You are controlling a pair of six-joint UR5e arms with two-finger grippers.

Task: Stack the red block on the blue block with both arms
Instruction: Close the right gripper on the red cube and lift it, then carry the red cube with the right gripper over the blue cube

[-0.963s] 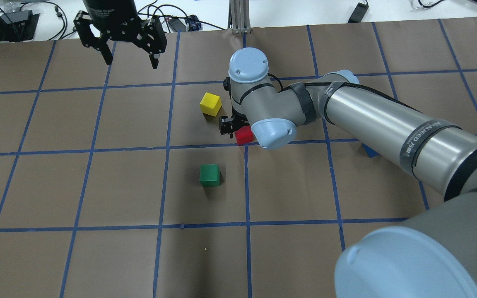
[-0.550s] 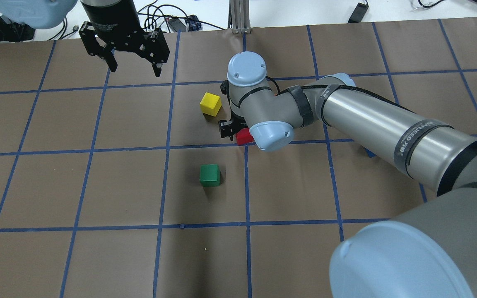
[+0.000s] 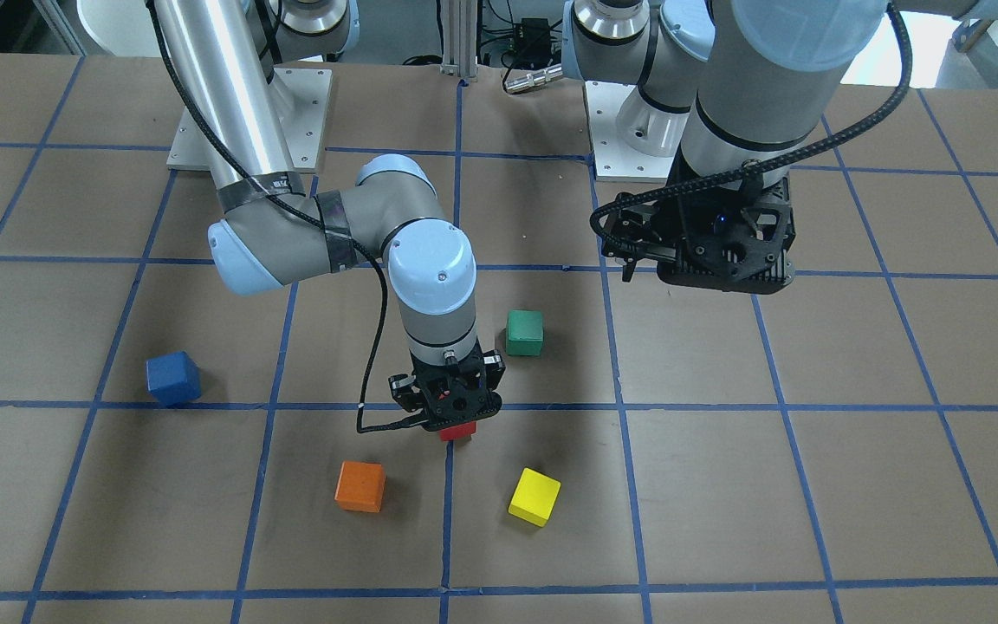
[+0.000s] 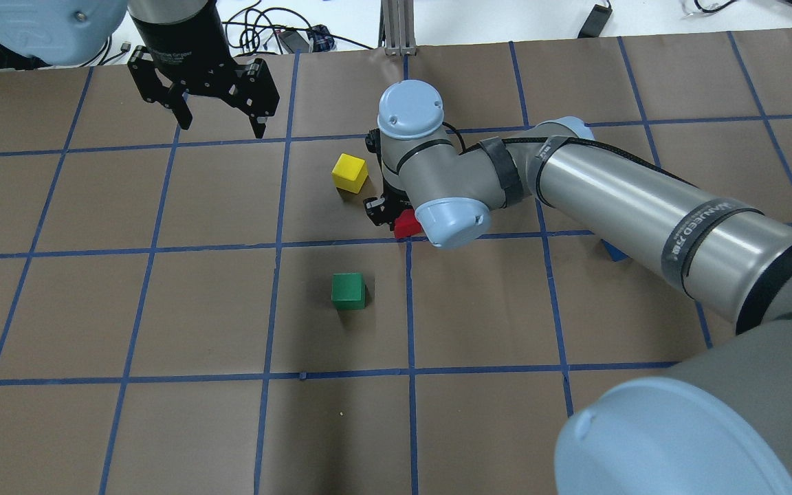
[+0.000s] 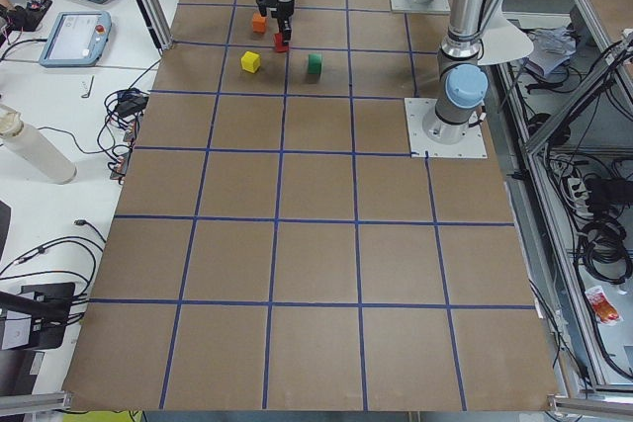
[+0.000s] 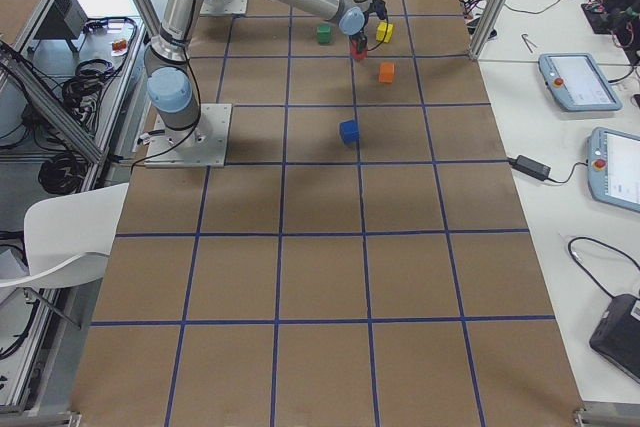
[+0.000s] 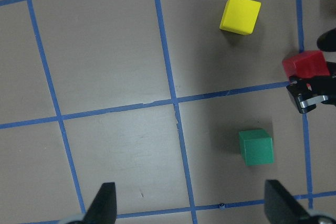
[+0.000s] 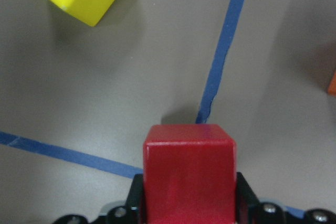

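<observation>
My right gripper (image 3: 456, 419) is shut on the red block (image 3: 457, 431), which also shows in the overhead view (image 4: 406, 223) and in the right wrist view (image 8: 189, 177). The block hangs just above the paper and casts a small shadow ahead of it. The blue block (image 3: 173, 379) stands alone on the table on my right side, well apart from the red block. In the overhead view the blue block (image 4: 614, 253) is mostly hidden under my right arm. My left gripper (image 4: 221, 126) is open and empty, raised over the far left of the table.
A yellow block (image 4: 350, 172) stands just beyond the red block. A green block (image 4: 348, 290) lies nearer the robot. An orange block (image 3: 360, 485) lies between the red block and the blue block's side. Cables and gear line the far table edge (image 4: 286, 38).
My left gripper has come a little nearer and lower, still open. My right gripper stays almost in place with the red block held.
</observation>
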